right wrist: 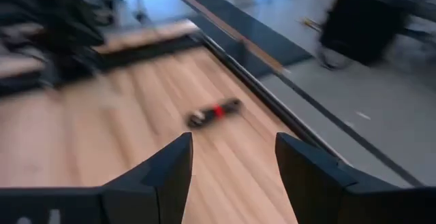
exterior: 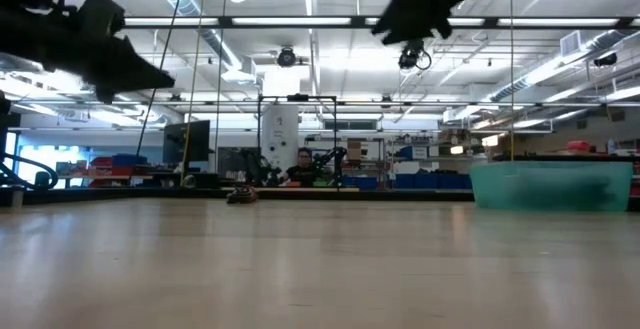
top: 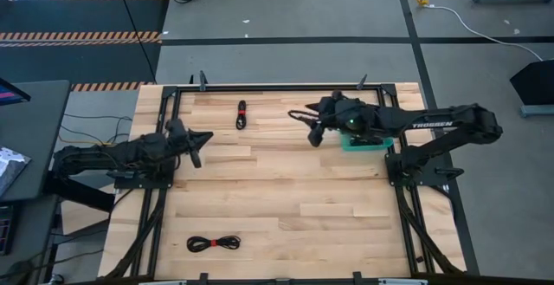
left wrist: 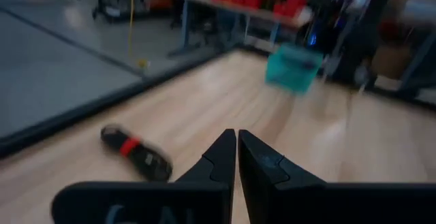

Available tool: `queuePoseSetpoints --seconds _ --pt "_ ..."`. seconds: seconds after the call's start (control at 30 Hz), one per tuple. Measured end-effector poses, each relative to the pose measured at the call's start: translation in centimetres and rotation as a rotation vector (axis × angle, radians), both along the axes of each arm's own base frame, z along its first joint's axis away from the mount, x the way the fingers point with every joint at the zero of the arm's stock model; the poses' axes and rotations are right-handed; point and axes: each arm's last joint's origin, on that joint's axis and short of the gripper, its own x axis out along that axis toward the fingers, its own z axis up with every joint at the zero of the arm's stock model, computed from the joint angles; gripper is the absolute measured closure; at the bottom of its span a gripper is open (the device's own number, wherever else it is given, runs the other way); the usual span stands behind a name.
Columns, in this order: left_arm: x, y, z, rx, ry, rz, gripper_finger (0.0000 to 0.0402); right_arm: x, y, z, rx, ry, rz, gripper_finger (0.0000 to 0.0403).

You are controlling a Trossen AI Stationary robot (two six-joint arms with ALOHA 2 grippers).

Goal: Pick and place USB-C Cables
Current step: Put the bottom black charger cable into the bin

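Two USB-C cable bundles lie on the table. One black coil with a red tie (top: pixel 241 113) lies flat near the table's far edge, between the two grippers; it also shows as the cable (left wrist: pixel 136 153) in the left wrist view, the cable (right wrist: pixel 214 112) in the right wrist view and the small bundle (exterior: pixel 242 195) in the low view. A second black coil with a red tie (top: pixel 214 243) lies near the near edge. My left gripper (top: pixel 201 142) (left wrist: pixel 236 146) hangs shut above the table's left part. My right gripper (top: pixel 311 126) (right wrist: pixel 235 152) is open and empty, raised to the right of the far cable.
A teal bin (top: pixel 363 143) (exterior: pixel 550 184) (left wrist: pixel 293 67) stands on the table's right side, partly under the right arm. A black frame (top: pixel 260 88) borders the table. Bare wood (top: pixel 286 198) spreads across the middle. A person (exterior: pixel 303 166) sits far off in the room.
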Motion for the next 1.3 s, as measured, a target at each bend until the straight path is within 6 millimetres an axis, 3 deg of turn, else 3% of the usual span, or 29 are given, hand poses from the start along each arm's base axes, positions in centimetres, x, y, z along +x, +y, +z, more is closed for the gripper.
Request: queuePoseSetpoints --seconds 0.13,0.33,0.53,0.73,0.9,1.13,1.3 --pt "0.1 -0.1 0.7 -0.084 -0.118 -0.006 0.0376 1.8 0.3 -0.3 0.017 -0.084 0.063 0.0188" --pt "0.3 -0.5 0.5 -0.206 -0.141 -0.147 0.0376 4.9 1.2 -2.9 0.03 -0.061 0.223 0.0188" --pt "0.7 -1.6 -1.3 -0.344 -0.085 -0.303 0.0376 7.7 1.9 -5.6 -0.042 -0.048 0.373 0.0188" --pt "0.8 -2.5 -2.5 -0.352 -0.033 -0.375 0.0376 9.2 2.1 -5.4 -0.185 -0.197 0.402 0.019" --pt "0.8 -2.8 -2.3 -0.263 -0.027 -0.413 0.0377 9.4 1.7 -4.0 -0.234 -0.346 0.327 0.019" --pt "0.9 -2.2 -1.2 -0.053 -0.08 -0.267 0.0377 9.5 0.8 -3.8 -0.257 -0.375 0.277 0.019" --pt "0.3 -1.2 2.1 0.09 -0.011 -0.135 0.0376 9.4 -0.3 -3.8 -0.302 -0.355 0.254 0.019"
